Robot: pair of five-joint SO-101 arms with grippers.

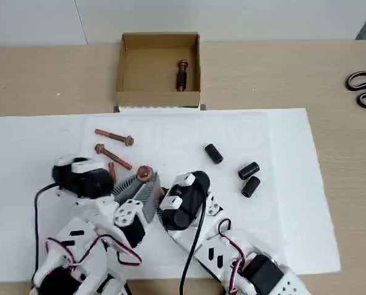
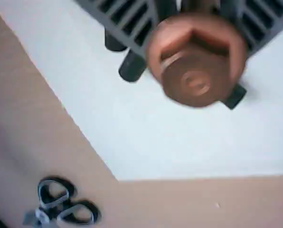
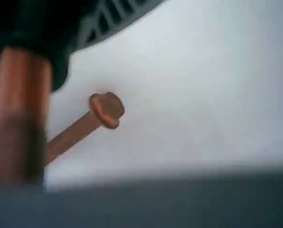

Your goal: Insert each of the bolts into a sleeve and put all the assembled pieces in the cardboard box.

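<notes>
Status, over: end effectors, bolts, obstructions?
Left end effector shut on a bolt; right end effector alongside. One assembled piece in cardboard box; three sleeves loose on paper. Nothing blocking the box.

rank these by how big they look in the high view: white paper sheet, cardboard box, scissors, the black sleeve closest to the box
1. white paper sheet
2. cardboard box
3. scissors, partly cut off by the picture's edge, but what shows is clearly smaller than the box
4. black sleeve

Bright, even light from above; faint soft shadows beside sleeves (image 1: 213, 153) on white paper (image 1: 281, 141); paper mildly washed out.
</notes>
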